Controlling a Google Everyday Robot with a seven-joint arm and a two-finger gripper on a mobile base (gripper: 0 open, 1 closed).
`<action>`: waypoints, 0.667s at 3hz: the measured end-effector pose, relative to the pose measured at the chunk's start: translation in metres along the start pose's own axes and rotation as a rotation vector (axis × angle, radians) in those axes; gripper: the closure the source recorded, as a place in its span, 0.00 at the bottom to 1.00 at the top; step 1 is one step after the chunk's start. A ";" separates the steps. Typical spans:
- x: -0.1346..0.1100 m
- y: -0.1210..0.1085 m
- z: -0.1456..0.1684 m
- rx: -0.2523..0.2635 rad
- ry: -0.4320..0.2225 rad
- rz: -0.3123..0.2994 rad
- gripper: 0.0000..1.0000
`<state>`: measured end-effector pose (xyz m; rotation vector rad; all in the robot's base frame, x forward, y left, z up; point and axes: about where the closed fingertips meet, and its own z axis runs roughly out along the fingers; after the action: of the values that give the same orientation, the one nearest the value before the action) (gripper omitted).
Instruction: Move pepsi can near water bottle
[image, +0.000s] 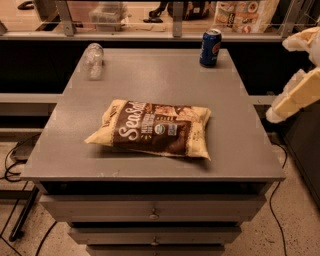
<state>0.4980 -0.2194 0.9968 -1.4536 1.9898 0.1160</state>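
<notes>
The pepsi can (210, 47) is dark blue with a silver top and stands upright at the far right corner of the grey table (165, 80). The clear water bottle (93, 60) lies on its side at the far left of the table, about a table's width from the can. My gripper (285, 77) hangs off the table's right edge, right of the can and nearer the camera. Its two cream fingers (296, 96) stand apart with nothing between them. It touches nothing.
A large brown and cream chip bag (152, 129) lies in the middle of the table. A railing and shelf (150, 35) run behind the far edge. Drawers (152, 212) sit below the front edge, with cables on the floor at left.
</notes>
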 end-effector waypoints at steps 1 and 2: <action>-0.006 -0.027 0.006 0.028 -0.092 0.020 0.00; -0.007 -0.029 0.007 0.028 -0.099 0.021 0.00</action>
<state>0.5279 -0.2212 1.0040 -1.3831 1.9198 0.1658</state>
